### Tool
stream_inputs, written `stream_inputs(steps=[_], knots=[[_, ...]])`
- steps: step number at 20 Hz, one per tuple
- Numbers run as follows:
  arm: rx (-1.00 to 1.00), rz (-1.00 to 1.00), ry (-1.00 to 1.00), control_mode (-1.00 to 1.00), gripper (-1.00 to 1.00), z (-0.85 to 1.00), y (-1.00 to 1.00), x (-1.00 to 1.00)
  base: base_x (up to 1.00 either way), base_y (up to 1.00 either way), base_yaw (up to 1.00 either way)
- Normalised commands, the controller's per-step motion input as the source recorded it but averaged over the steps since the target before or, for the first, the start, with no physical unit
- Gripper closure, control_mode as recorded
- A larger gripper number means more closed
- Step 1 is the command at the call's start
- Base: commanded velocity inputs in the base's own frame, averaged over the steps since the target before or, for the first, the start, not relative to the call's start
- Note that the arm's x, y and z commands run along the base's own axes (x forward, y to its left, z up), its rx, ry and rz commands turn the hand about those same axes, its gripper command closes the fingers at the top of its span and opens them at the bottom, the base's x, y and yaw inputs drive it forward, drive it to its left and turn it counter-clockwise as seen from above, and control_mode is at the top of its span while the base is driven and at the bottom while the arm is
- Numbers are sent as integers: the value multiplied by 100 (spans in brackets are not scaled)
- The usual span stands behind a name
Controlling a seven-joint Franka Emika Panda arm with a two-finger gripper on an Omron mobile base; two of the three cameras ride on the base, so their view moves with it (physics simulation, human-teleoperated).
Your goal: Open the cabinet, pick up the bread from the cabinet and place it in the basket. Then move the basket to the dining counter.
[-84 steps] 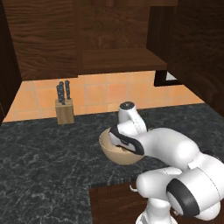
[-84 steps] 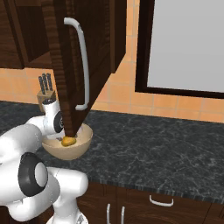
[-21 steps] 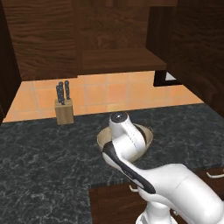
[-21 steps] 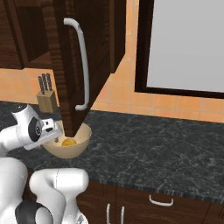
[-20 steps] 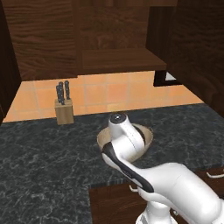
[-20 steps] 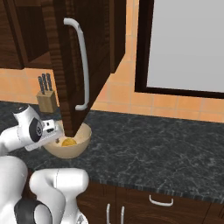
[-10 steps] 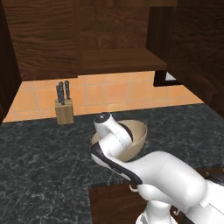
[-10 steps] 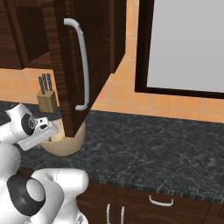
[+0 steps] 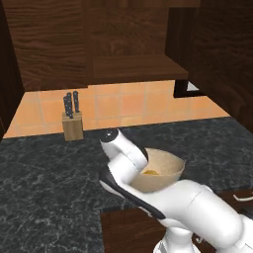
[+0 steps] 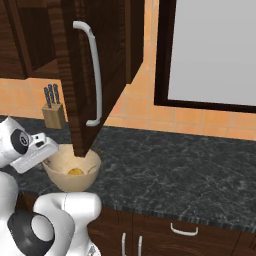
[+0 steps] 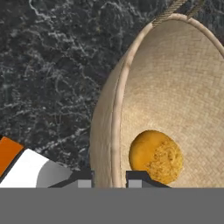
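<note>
1. A tan woven basket [image 11: 183, 92] sits on a black speckled stone surface [image 10: 165, 170].
2. A small round golden piece of bread [image 11: 156, 156] lies inside the basket, near the bottom of the bowl.
3. The robot's hand [image 11: 109, 177] is at the basket's edge. Its two dark fingers [image 11: 85, 178] are drawn close together, one outside the basket wall and one inside, pinching the rim.
4. In the right base view the white arm leans over the left edge of the basket [image 10: 72, 172], with the bread [image 10: 75, 171] showing as a yellow spot inside.
5. The dark wood cabinet [image 10: 80, 65] door stands open just above the basket, its long silver handle [image 10: 92, 75] upright.
6. A wooden knife block [image 9: 73, 123] stands against the orange tiled wall [image 9: 133, 104], well apart from the basket [image 9: 163, 170].
</note>
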Motion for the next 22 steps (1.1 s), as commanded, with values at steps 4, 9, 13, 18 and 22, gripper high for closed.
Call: stream_inputs(steps=[4, 9, 13, 18, 22], knots=[[-1, 0, -8, -100, 100, 100, -3, -40, 0, 0, 0], [0, 3, -5, -100, 100, 90, -2, -52, 0, 0, 0], [-1, 12, -2, -100, 100, 93, 0, -11, 0, 0, 0], [-7, 17, -7, -100, 100, 92, 0, -1, 0, 0, 0], [-16, 23, -26, -100, 100, 48, 0, -17, 0, 0, 0]])
